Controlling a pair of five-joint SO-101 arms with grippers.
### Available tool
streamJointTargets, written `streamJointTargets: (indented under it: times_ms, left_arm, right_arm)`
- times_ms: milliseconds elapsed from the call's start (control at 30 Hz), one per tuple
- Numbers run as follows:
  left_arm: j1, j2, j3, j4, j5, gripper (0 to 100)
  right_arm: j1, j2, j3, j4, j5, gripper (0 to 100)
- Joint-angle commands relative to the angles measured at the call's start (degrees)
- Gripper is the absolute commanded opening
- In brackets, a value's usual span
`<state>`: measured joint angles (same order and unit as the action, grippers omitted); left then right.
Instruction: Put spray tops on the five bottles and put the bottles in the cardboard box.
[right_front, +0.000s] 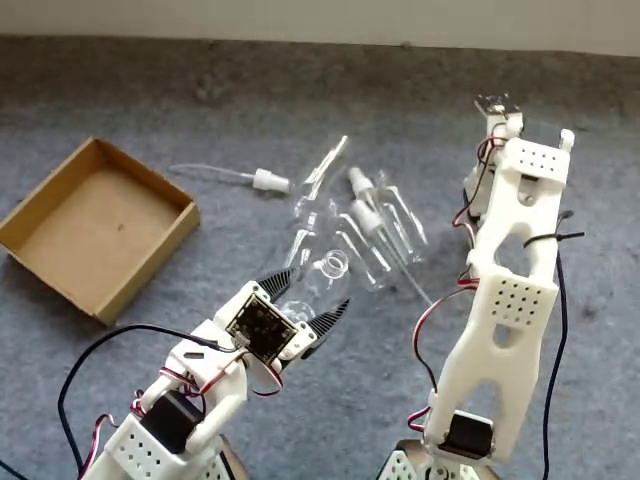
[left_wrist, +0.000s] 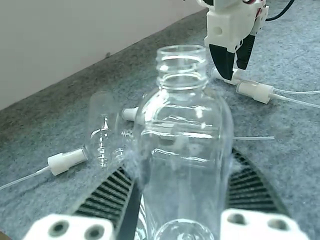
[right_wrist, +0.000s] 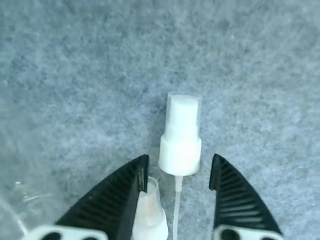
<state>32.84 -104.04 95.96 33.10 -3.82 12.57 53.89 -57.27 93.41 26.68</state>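
My left gripper is shut on a clear, capless bottle. The bottle's open neck tilts up off the carpet, with ribbed fingers on both sides of the glass. My right gripper stands open, pointing down over a white spray top that lies between its fingertips. A second spray top rests against one finger. In the left wrist view the right gripper hangs just behind the held bottle. The cardboard box lies open at the left.
Several more clear bottles lie in a loose heap mid-table, one farther back. White spray tops with thin tubes lie among them and toward the box. Grey carpet covers the table.
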Motion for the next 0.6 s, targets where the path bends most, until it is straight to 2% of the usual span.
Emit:
streamJointTargets:
  times_ms: [0, 167, 300, 567]
  left_arm:
    - [0.75, -0.66, 1.19, 0.00, 0.35, 9]
    - [0.75, -0.66, 1.19, 0.00, 0.35, 9]
    - [0.75, -0.66, 1.19, 0.00, 0.35, 9]
    - [0.75, -0.66, 1.19, 0.00, 0.35, 9]
  right_arm:
    - [-1.54, -1.54, -2.95, 0.66, 0.79, 19.5]
    - [-2.42, -1.19, -2.95, 0.04, 0.79, 19.5]
    - [-3.03, 2.24, -3.12, -0.57, 4.84, 19.5]
    - [-1.80, 4.70, -3.65, -0.57, 5.01, 19.3]
